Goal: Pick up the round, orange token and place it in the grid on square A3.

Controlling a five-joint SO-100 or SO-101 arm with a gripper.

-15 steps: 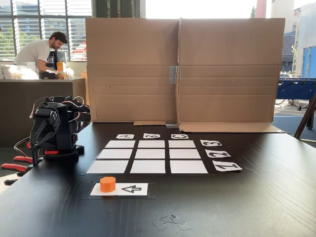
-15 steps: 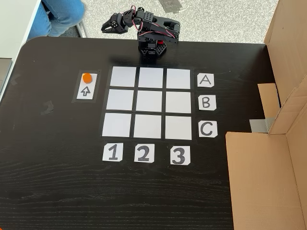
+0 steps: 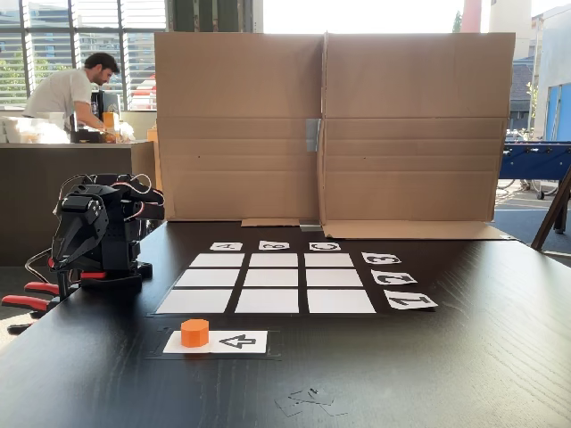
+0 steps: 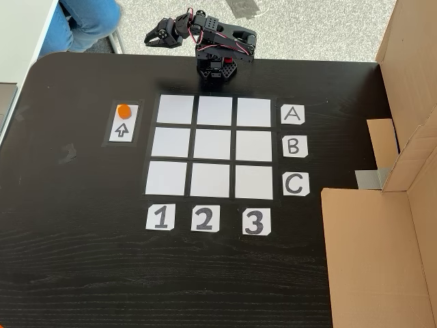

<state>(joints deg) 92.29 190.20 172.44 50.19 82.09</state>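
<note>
The orange token (image 3: 194,333) (image 4: 123,110) rests on one end of a white arrow card (image 3: 234,341) (image 4: 122,130), beside the grid (image 3: 268,283) (image 4: 214,146). Square A3 (image 3: 217,260) (image 4: 254,111) is the bare corner cell in line with the A card (image 4: 292,114) and the 3 card (image 4: 256,221). The black arm (image 3: 107,232) (image 4: 220,48) stands folded at the table edge behind the A row. Its gripper (image 3: 62,257) (image 4: 149,39) hangs off the table's edge, far from the token. The fingers look pressed together, with nothing in them.
A tall cardboard screen (image 3: 330,125) (image 4: 403,137) walls off the side of the table past the 3 column. Red clamp handles (image 3: 31,294) stick out by the arm's base. A person (image 3: 76,89) stands at a counter in the background; someone's legs in jeans (image 4: 89,20) are near the table corner.
The token, cards and grid have not moved. The folded arm's gripper has shifted only a trace. The person in the background has straightened slightly.
</note>
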